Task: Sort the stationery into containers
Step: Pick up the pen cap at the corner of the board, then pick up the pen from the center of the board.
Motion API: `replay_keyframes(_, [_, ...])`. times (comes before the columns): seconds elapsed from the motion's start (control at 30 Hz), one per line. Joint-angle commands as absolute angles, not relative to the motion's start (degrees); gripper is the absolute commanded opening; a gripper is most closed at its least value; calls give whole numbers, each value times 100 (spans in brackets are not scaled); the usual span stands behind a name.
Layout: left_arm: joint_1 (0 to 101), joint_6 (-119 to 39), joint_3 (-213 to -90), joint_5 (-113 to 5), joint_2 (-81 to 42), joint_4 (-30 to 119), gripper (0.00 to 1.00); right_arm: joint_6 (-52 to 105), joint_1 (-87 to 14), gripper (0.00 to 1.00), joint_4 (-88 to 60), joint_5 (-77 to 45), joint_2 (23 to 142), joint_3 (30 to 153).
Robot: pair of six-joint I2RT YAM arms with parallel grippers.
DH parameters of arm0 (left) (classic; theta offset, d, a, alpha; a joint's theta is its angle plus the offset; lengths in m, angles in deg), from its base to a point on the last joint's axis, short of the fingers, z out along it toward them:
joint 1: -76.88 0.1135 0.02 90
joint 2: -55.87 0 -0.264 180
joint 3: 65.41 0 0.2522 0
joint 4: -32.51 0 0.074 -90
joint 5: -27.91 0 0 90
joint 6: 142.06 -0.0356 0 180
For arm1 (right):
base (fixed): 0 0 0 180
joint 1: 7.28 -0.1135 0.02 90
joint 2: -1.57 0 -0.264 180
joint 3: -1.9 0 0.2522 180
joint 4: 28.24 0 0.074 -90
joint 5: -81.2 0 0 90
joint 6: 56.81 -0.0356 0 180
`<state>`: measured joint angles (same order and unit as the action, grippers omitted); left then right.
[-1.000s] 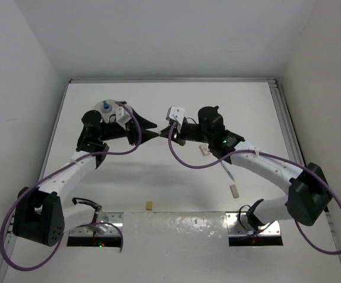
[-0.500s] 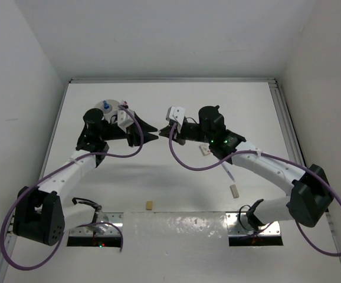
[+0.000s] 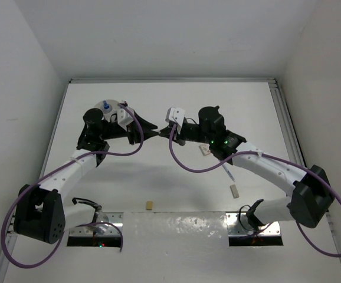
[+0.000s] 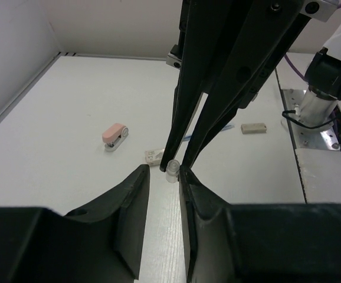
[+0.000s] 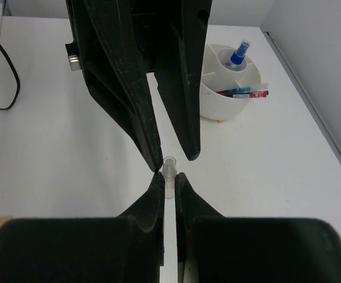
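My right gripper is shut on a small clear tube, held above the table mid-air. My left gripper is open and meets it tip to tip; the tube sits just off the left fingertips, near the right-hand one. In the top view the two grippers meet at the table's middle. The white bowl holds the blue-capped bottle and a red and a blue pen. It stands at the far left in the top view.
On the table lie a pink stapler, a white block, a tan block and a pen. A small tan block lies near the front edge. Walls close in left, right and back.
The left gripper has closed a little at the meeting point. The right gripper has kept its hold on the clear tube and barely moved.
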<state>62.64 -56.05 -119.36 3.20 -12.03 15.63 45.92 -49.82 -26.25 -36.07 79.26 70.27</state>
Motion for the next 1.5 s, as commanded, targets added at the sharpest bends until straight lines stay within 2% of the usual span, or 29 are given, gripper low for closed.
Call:
replay_keyframes(0.0, [6220,-5637,-12127,461,-1224,1269,24,4690,-5052,0,-2793,-3719,7795,7306])
replay_keyframes(0.17, [6194,-5654,-12119,400,-1224,1304,17,4690,-5061,0,-2828,-3701,7804,7314])
replay_keyframes(0.3, [6159,-5654,-12101,330,-1224,1304,25,4690,-5070,0,-2846,-3701,7830,7341])
replay_keyframes(0.4, [6142,-5654,-12110,321,-1224,1269,25,4699,-5087,0,-2846,-3701,7839,7341])
replay_keyframes(0.5, [6115,-5654,-12101,312,-1224,1252,19,4699,-5087,0,-2854,-3701,7839,7350])
replay_keyframes(0.57, [6106,-5672,-12101,303,-1224,1243,18,4690,-5087,0,-2872,-3692,7856,7367])
replay_keyframes(0.77, [6071,-5672,-12092,347,-1233,1252,24,4681,-5087,0,-2890,-3640,7874,7376])
replay_keyframes(0.8, [6062,-5672,-12084,365,-1233,1252,23,4681,-5087,0,-2907,-3631,7874,7376])
replay_keyframes(0.87, [6053,-5672,-12083,356,-1233,1252,14,4690,-5096,0,-2933,-3622,7865,7385])
replay_keyframes(0.93, [6036,-5672,-12075,347,-1233,1260,13,4690,-5096,0,-2960,-3587,7848,7376])
replay_keyframes(1.0, [6045,-5707,-12075,330,-1224,1287,14,4681,-5096,0,-3013,-3578,7813,7350])
replay_keyframes(1.1, [6045,-5777,-12075,364,-1233,1418,21,4681,-5096,0,-3030,-3552,7795,7341])
replay_keyframes(1.17, [6027,-5795,-12066,365,-1224,1471,21,4681,-5087,0,-3056,-3552,7795,7341])
replay_keyframes(1.23, [6027,-5795,-12066,356,-1233,1472,16,4673,-5105,0,-3100,-3560,7795,7341])
replay_keyframes(1.27, [6027,-5795,-12075,365,-1233,1454,11,4673,-5114,0,-3109,-3561,7804,7350])
replay_keyframes(1.3, [6010,-5760,-12066,321,-1224,1436,0,4681,-5114,0,-3118,-3578,7812,7358])
replay_keyframes(1.47, [6018,-5620,-12040,250,-1207,1304,0,4681,-5184,0,-3136,-3596,7874,7394])
